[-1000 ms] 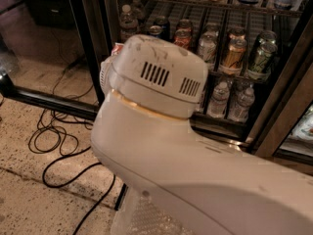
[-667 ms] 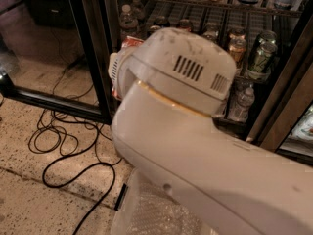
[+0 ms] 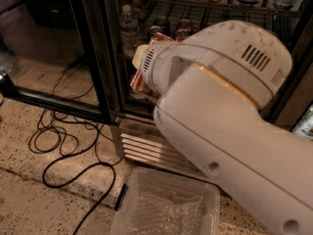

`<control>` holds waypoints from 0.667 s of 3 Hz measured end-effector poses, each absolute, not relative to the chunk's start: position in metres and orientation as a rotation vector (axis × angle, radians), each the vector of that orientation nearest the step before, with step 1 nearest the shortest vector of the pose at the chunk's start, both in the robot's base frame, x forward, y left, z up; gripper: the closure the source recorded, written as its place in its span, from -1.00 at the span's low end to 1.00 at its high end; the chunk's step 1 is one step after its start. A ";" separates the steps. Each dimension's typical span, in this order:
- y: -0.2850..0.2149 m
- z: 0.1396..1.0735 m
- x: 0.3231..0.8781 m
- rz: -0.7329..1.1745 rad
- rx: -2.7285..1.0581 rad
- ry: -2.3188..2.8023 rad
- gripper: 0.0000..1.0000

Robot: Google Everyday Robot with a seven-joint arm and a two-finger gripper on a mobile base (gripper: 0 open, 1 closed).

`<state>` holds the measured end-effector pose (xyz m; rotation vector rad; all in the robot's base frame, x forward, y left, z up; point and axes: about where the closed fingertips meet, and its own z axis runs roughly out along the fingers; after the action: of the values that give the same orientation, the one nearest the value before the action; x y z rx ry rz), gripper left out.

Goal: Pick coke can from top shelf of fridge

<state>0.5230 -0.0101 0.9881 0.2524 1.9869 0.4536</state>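
My big white arm fills the right and middle of the camera view. My gripper (image 3: 141, 71) is at its left end, in front of the open fridge (image 3: 146, 148). It is shut on the coke can (image 3: 138, 82), a red can with white lettering that shows beside a cream fingertip (image 3: 139, 56). The can is held off the racks, low in the fridge opening. A wire rack with a metal front rail (image 3: 195, 1) crosses the top of the view; I cannot tell whether it is the top shelf.
A water bottle (image 3: 128, 26) and dark cans (image 3: 161, 23) stand on a rack behind the gripper. The black-framed glass door (image 3: 93, 53) stands open at left. Black cables (image 3: 63, 141) lie on the speckled floor. A clear plastic bin (image 3: 166, 204) sits below the louvred base.
The arm has swung to the right and its wrist has turned, carrying the red can with it. More of the floor and the plastic bin now show.
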 end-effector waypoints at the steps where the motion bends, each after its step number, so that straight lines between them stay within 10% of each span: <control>1: -0.034 0.983 0.530 0.460 0.307 1.993 1.00; 2: -0.059 0.971 0.534 0.468 0.387 2.020 1.00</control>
<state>0.5336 -0.0585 0.9710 0.3872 2.0204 0.4683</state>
